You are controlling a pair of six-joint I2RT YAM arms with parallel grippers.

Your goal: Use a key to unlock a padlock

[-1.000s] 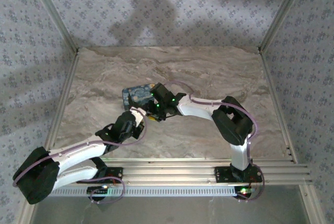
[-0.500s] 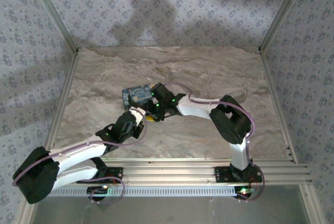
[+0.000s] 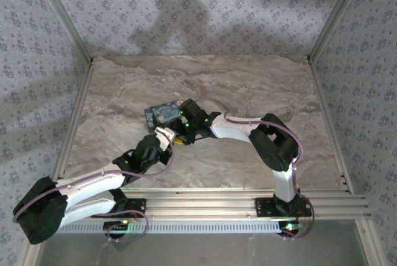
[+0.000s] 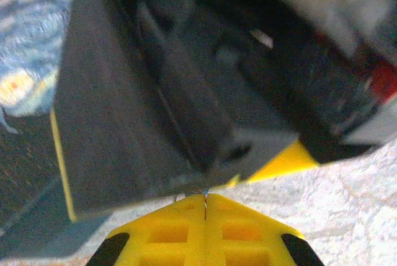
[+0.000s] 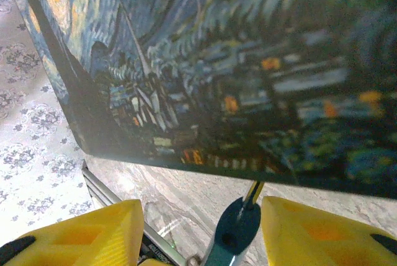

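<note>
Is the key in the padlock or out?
In: the teal-headed key has its shaft sunk into the painted padlock, head between the parted fingers of the right gripper.

A table (image 3: 248, 86) with a grey-beige marbled top fills the floor of the stall, edged by metal rails (image 3: 248, 204) along its near side. A padlock (image 3: 160, 114) with a blue painted print sits left of the middle.

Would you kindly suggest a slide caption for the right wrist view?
Open right claw flanking the teal key, its shank meeting the painted padlock.
</note>
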